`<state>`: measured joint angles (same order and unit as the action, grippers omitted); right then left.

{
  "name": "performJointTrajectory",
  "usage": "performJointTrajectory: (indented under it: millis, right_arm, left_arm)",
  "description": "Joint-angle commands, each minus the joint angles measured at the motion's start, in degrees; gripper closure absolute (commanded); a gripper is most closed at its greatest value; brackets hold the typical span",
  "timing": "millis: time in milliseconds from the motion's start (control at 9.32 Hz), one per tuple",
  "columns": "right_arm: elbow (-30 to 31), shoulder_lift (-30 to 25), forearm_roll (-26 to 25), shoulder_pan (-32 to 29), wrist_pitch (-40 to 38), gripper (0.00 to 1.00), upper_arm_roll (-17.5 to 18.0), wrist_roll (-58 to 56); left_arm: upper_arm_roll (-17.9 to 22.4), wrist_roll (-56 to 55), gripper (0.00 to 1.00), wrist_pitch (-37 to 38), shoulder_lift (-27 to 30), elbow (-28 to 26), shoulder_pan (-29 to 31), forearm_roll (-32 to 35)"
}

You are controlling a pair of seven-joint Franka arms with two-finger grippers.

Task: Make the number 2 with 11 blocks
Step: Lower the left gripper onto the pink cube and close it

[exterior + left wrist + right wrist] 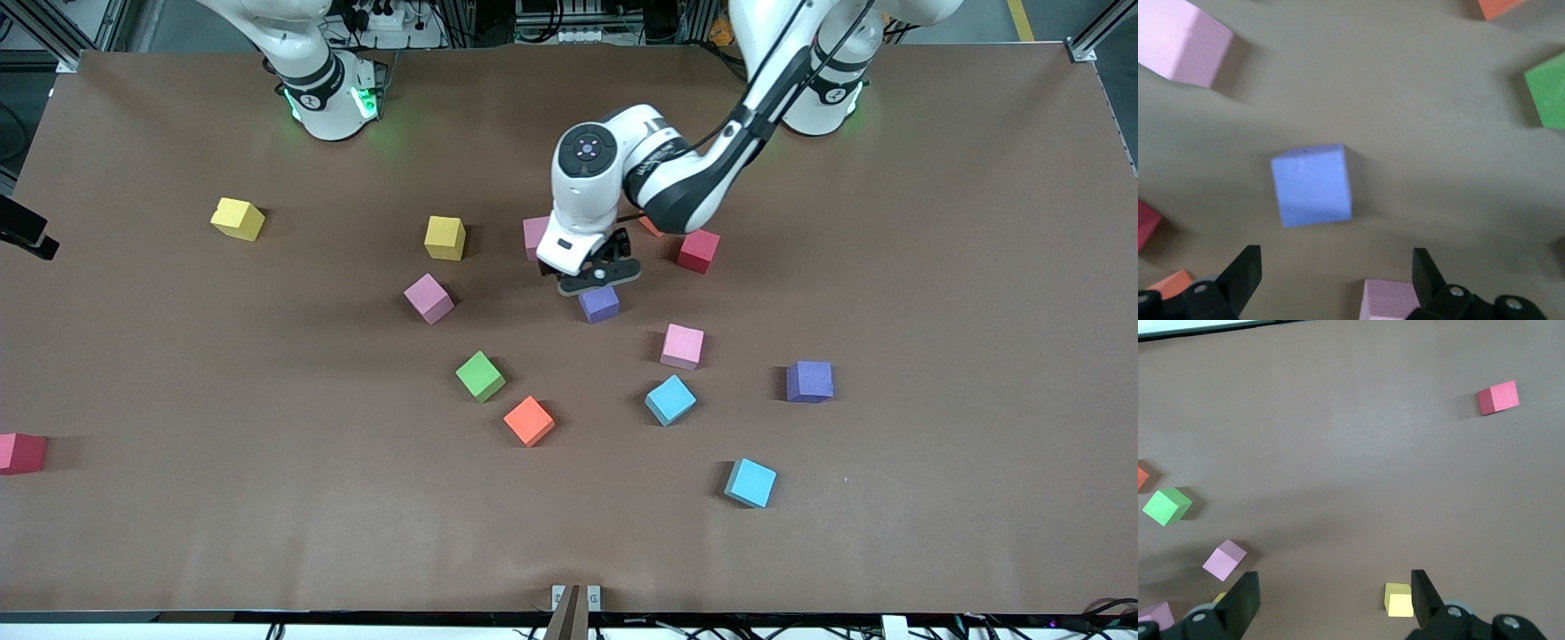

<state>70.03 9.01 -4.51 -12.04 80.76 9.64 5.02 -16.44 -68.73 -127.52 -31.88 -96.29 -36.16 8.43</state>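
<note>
Left gripper (597,277) hangs wide open and empty right over the small purple matte foam cube (598,303) by the table's middle. Right gripper (1331,603) waits, spread wide too, high above the brown table (178,533). That cube looks light and squashy, so pinch two flat faces gently.

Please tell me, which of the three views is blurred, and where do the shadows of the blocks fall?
Left wrist view: soft, the purple block and green block have smeared edges. Front view: sharp, short shadows beside each block, green glow at the arm bases. Right wrist view: clear, even light.
</note>
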Motion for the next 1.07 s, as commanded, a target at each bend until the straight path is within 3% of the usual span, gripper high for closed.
performJointTrajectory:
  millis: [0, 966]
  right_arm:
    - [0.4, -0.8, 0.6, -0.8, -0.3, 0.0, 0.7, 0.3]
    - [0.4, -0.8, 0.6, -0.8, -0.3, 0.0, 0.7, 0.3]
  left_arm:
    - [0.5, -0.1, 0.0, -0.4, -3.3, 2.4, -3.8, 1.7]
    - [0.4, 0.5, 0.0, -2.1, -10.2, 6.7, -8.8, 1.2]
